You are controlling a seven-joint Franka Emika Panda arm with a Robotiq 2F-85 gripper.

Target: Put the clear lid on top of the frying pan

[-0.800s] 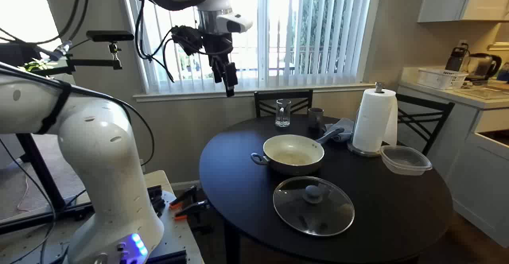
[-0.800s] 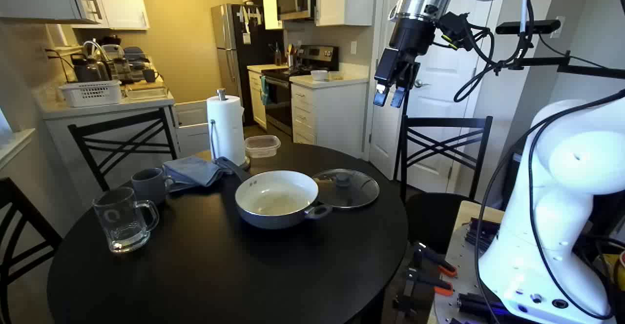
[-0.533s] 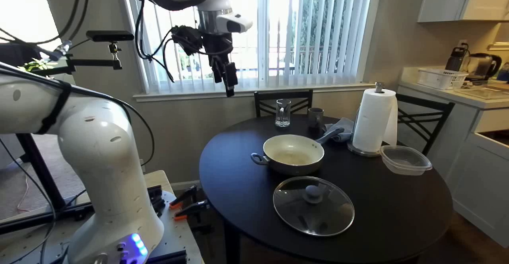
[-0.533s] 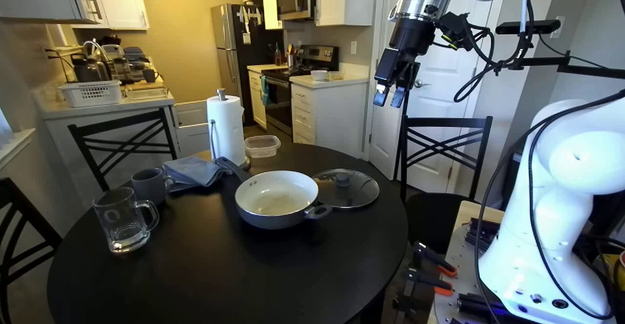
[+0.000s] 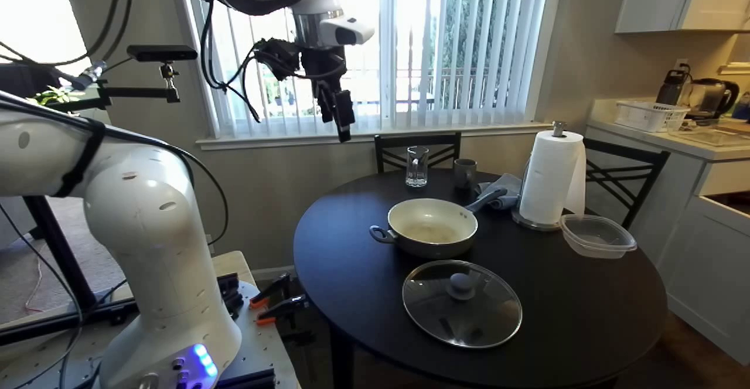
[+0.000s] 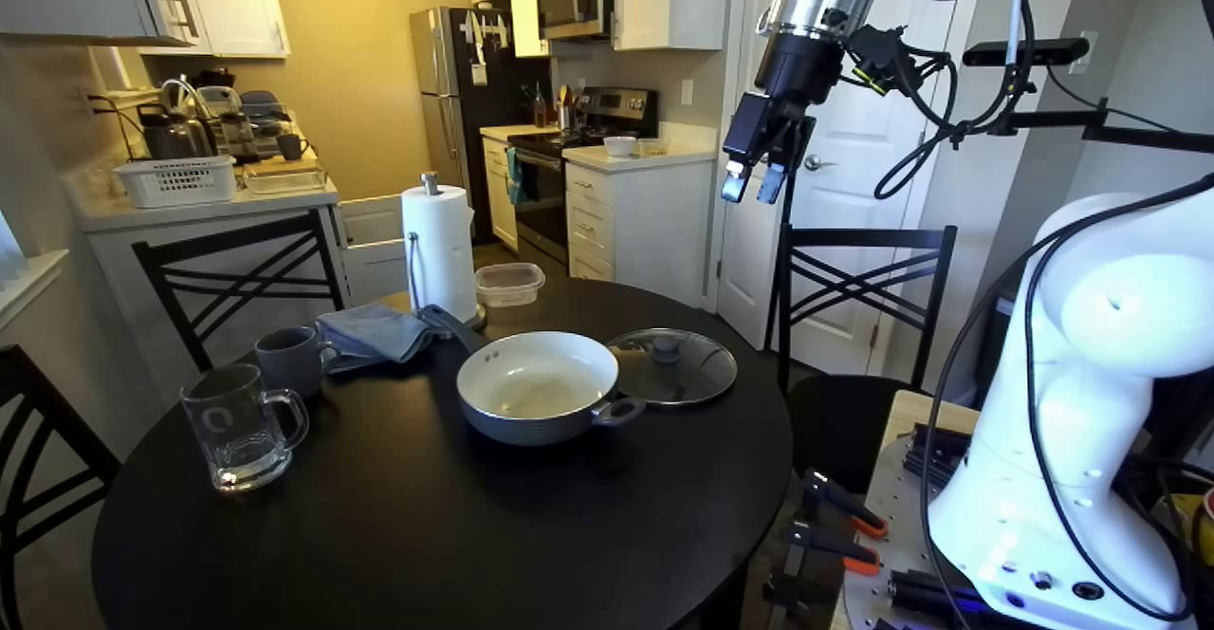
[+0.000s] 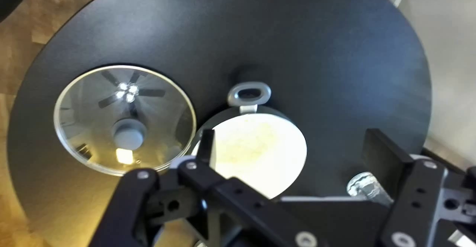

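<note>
The clear lid lies knob up on the dark table, in both exterior views and at the left of the wrist view. The frying pan, with its cream interior, stands beside it in both exterior views. In the wrist view the pan is partly hidden by a finger, and its loop handle points up. My gripper is open and empty, high above the table, in both exterior views. In the wrist view the gripper's fingers stand wide apart, touching nothing.
A glass mug, a grey mug and a folded cloth stand near the pan's long handle. A paper towel roll and a clear plastic container are on the table. Chairs stand around it.
The gripper has shifted very slightly, to the right in an exterior view and to the left in an exterior view. The lid and the pan have not moved.
</note>
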